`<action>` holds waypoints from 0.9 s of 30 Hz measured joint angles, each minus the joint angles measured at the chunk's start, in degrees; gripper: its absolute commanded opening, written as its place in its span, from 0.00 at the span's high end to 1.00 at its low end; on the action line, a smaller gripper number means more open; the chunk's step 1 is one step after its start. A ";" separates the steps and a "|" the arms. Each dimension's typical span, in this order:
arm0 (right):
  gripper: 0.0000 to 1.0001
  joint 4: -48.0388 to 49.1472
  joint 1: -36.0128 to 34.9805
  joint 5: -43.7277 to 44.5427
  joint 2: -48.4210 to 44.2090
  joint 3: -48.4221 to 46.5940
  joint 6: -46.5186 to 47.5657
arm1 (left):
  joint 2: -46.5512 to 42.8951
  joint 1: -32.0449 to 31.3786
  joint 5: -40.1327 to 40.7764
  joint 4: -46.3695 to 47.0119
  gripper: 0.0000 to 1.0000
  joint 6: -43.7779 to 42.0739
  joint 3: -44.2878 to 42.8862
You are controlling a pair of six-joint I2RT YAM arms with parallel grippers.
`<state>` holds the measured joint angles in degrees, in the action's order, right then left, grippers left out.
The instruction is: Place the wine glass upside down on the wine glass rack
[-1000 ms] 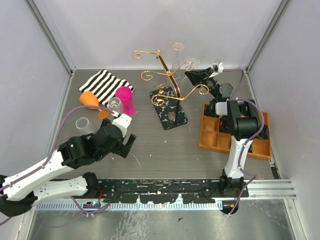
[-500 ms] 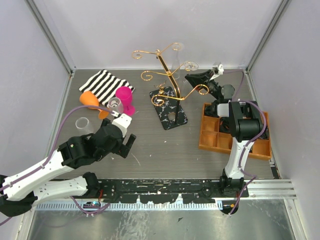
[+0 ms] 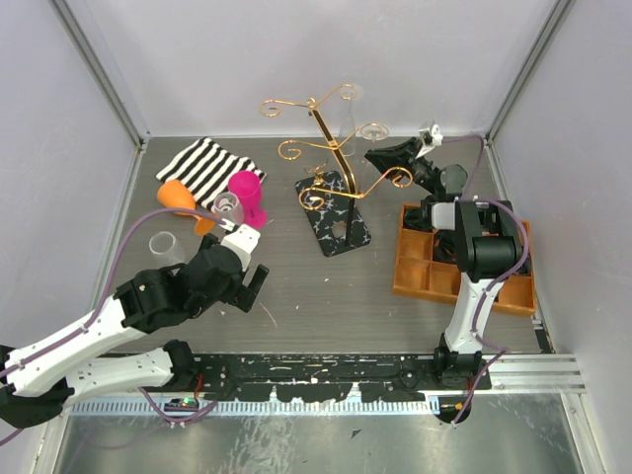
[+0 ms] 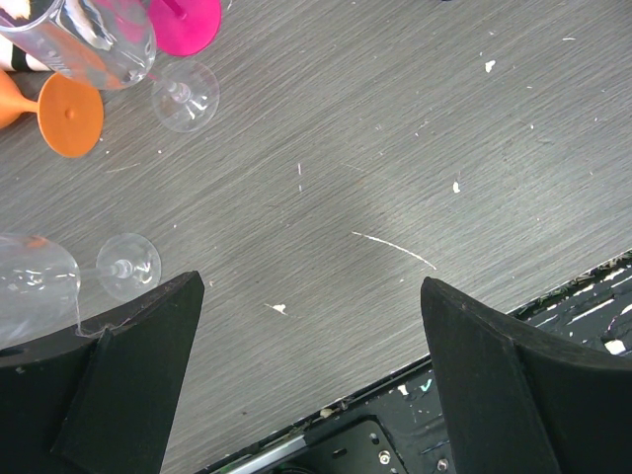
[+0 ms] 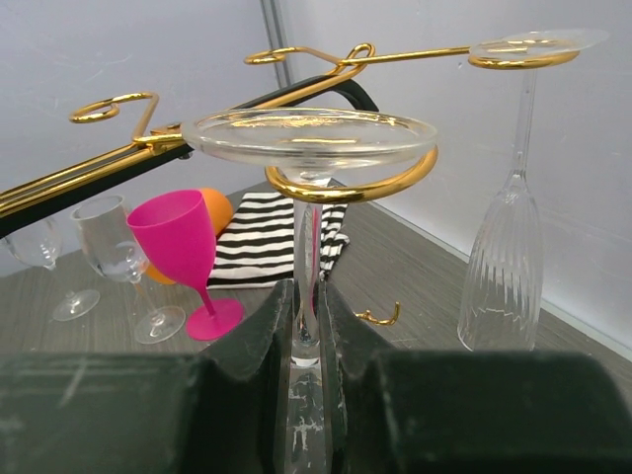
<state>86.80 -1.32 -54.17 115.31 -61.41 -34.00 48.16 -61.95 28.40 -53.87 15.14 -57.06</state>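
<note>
My right gripper (image 5: 308, 296) is shut on the stem of a clear wine glass (image 5: 308, 136) held upside down. The glass's round foot is on top, just over a curled gold ring (image 5: 351, 185), and its stem passes down through that ring. I cannot tell whether the foot touches the ring. The ring belongs to the wine glass rack (image 3: 331, 158), a gold wire stand on a black marbled base (image 3: 336, 225). From above, my right gripper (image 3: 378, 156) sits at the rack's right side. My left gripper (image 4: 311, 296) hangs open over bare table with nothing between its fingers.
A fluted clear glass (image 5: 502, 267) hangs upside down from another rack arm. A pink glass (image 3: 247, 193), an orange glass (image 3: 178, 196), two clear glasses (image 3: 227, 205) (image 3: 163, 242) and a striped cloth (image 3: 207, 166) are at the back left. An orange compartment tray (image 3: 425, 272) lies on the right.
My right gripper has shifted slightly toward the front with the glass. The left arm has not moved.
</note>
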 measured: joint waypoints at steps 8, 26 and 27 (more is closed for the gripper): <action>0.89 -0.04 -0.17 -1.95 0.24 -2.54 -1.70 | 0.00 0.00 0.00 0.00 0.02 0.02 0.00; 0.64 0.02 -0.83 -3.48 1.75 -3.17 -1.88 | 0.00 0.00 0.02 0.00 0.02 0.02 0.00; 0.62 0.04 -0.87 -3.65 1.75 -3.17 -1.88 | 0.00 0.00 0.02 0.00 0.02 0.02 0.00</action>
<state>86.85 -2.20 -57.82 117.05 -64.58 -35.88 48.16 -61.95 28.42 -53.87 15.16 -57.06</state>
